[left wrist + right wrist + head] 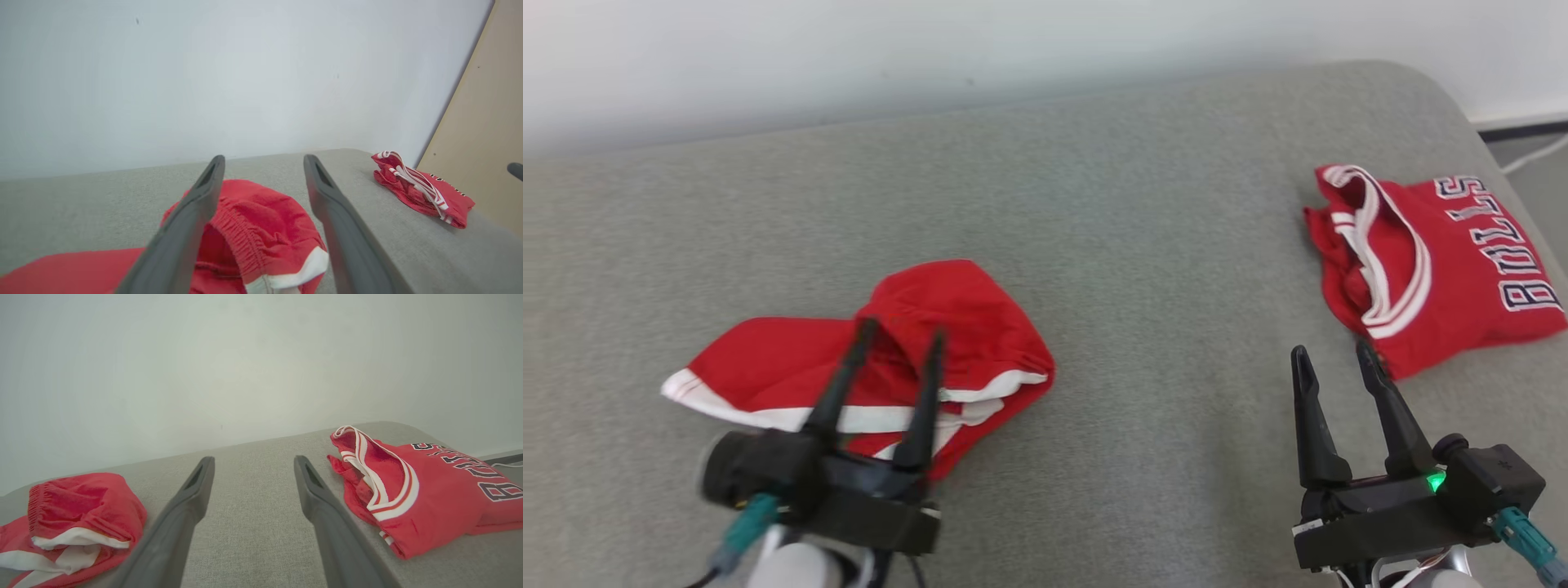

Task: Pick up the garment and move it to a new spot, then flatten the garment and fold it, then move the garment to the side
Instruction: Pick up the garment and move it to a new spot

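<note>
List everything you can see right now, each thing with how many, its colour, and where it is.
Red elastic-waisted shorts with white trim: one, red and white, crumpled on the surface's left.
Red folded jersey lettered BULLS: one, red with white trim, surface's far right.
Grey fabric-covered surface: one, grey, under both garments.
Wall: one, white, behind the surface.
Left gripper: one, dark, open, over the shorts.
Right gripper: one, dark, open, over bare surface beside the jersey.
</note>
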Available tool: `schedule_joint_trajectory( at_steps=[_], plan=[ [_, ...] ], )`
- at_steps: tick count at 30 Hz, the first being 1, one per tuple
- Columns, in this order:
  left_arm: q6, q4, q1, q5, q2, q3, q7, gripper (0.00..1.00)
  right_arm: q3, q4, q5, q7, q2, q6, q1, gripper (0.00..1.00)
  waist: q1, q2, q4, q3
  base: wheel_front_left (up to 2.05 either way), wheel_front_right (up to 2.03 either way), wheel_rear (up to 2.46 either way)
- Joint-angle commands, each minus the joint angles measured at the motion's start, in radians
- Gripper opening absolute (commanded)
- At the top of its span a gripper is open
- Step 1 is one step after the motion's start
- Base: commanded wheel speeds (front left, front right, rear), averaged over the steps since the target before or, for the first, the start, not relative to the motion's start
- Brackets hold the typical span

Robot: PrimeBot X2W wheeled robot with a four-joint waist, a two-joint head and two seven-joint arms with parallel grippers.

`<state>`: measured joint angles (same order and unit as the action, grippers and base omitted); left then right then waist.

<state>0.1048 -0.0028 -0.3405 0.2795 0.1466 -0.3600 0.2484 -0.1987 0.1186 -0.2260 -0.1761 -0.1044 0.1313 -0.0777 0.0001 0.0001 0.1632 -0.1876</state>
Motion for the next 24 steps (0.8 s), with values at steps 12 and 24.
schedule_joint_trajectory(
  at_steps=[12, 24],
  plan=[
    [0.075, -0.06, 0.116, 0.03, 0.095, 0.187, 0.014, 1.0, -0.053, -0.018, 0.035, 0.024, -0.043, -0.001, -0.007, 1.0, -0.0001, -0.0001, -0.08, 0.102, 0.0, 0.0, 0.0],
    [0.099, -0.084, 0.231, -0.017, 0.136, 0.178, -0.01, 1.0, -0.067, -0.04, 0.038, 0.045, -0.053, -0.001, 0.041, 1.0, -0.0001, -0.0001, -0.075, 0.16, 0.0, 0.0, 0.0]
  ],
)
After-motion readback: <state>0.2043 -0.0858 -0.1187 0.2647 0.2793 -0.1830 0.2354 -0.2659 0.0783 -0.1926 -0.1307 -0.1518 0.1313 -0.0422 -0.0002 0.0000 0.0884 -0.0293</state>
